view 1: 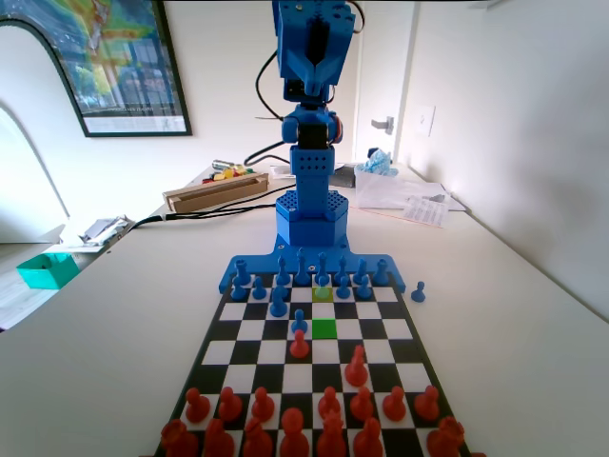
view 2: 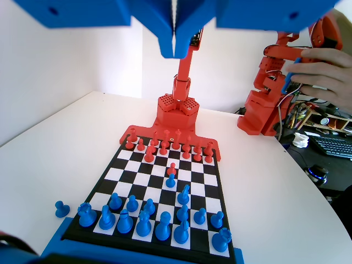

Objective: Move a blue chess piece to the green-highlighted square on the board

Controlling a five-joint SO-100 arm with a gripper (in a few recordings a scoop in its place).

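1. The green-highlighted square point(view 1: 324, 328) lies in mid-board, nearer than the blue ranks in the fixed view, and is unoccupied.
2. The blue chess piece point(view 1: 323, 280) stands farther off in the same file, on the paler square. It is probably light, rigid and smooth, best pinched below its round head.
3. The gripper point(view 2: 175, 52) hangs high over the board's far end, jaws together, holding nothing.
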